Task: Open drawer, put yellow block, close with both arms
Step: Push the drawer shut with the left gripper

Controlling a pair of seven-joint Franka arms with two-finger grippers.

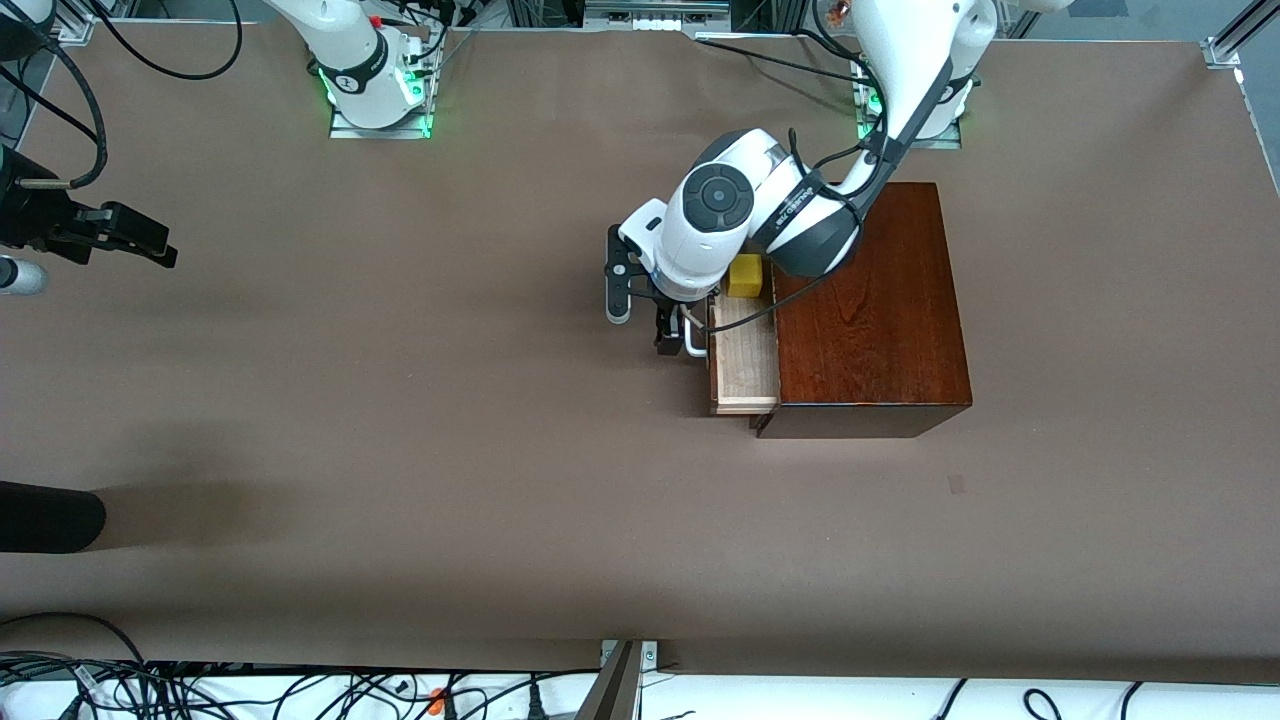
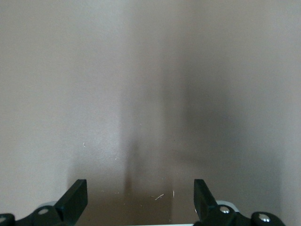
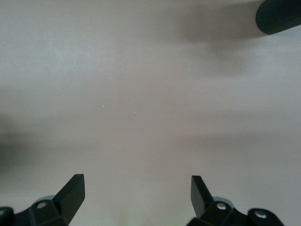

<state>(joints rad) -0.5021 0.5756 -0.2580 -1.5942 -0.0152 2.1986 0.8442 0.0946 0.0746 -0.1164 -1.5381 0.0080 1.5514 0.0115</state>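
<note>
One yellow block (image 1: 745,275) lies in the one open drawer (image 1: 745,355), just beside the left gripper (image 1: 668,335), whose spread fingers (image 2: 75,197) hold nothing at the handle (image 1: 693,335). The right gripper (image 1: 140,240) waits released over the table's (image 1: 400,450) right-arm end.

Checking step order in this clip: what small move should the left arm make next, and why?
Probably push the drawer shut. The block appears to lie in the open drawer, at its end farther from the camera, and the left gripper, open, sits at the handle. The right gripper waits, open, over the table at its own arm's end.
</note>
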